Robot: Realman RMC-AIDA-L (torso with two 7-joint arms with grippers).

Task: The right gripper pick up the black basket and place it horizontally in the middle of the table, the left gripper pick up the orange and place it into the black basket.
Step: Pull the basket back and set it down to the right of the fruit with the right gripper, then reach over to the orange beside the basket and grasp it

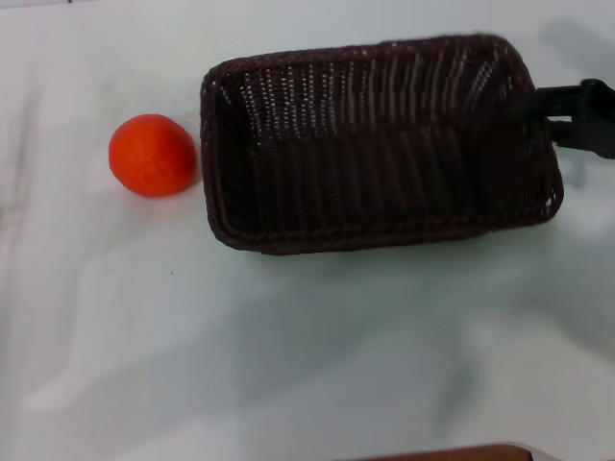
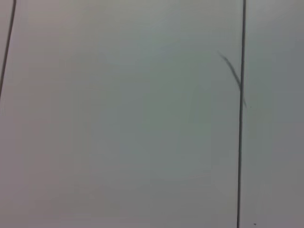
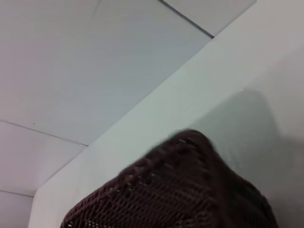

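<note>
The black basket [image 1: 375, 144] lies lengthwise in the middle of the white table [image 1: 288, 346], its open side up. The orange [image 1: 152, 155] sits on the table just left of the basket's left end, apart from it. My right gripper [image 1: 538, 120] comes in from the right edge of the head view. One finger lies over the basket's right rim and the other outside it, the gripper part open. The right wrist view shows the basket's woven corner [image 3: 180, 190] close up. My left gripper is out of view; its wrist view shows only a pale surface.
A brown edge [image 1: 452, 453] shows at the bottom of the head view. The table's far edge [image 3: 142, 114] and the panelled wall beyond it show in the right wrist view. Thin dark seams [image 2: 241, 118] cross the left wrist view.
</note>
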